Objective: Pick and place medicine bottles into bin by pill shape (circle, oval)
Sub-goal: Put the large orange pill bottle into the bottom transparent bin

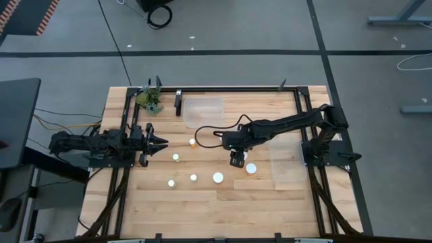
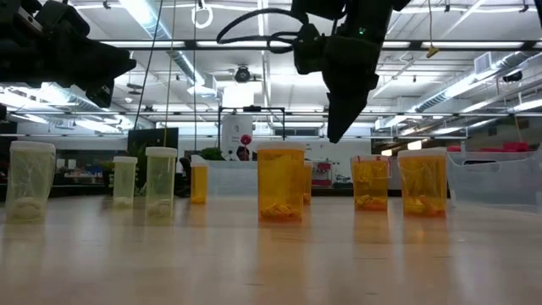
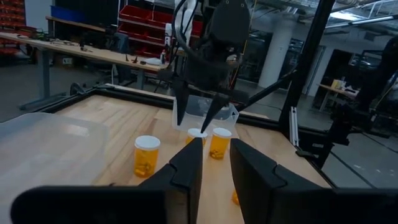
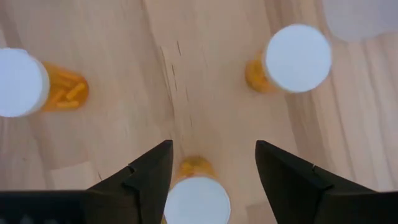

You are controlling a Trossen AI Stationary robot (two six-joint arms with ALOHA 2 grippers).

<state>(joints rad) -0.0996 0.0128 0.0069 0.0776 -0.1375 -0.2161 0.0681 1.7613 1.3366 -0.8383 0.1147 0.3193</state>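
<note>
The small orange translucent pill bottle with a round white cap point(image 4: 196, 200) stands upright on the pale wooden table point(image 1: 270, 202) directly under the right gripper point(image 4: 212, 163), whose dark jaws are spread wide and empty above it, other capped bottles point(image 4: 297, 57) standing apart around it. This looks like the approach before a pick, so the next move calls for a straight descent and a squeeze below the cap. The left gripper point(image 1: 156, 142) waits open at the table's left side, and the pill shapes are too small to make out, while the clear bins point(image 1: 203, 110) show only faintly.
</note>
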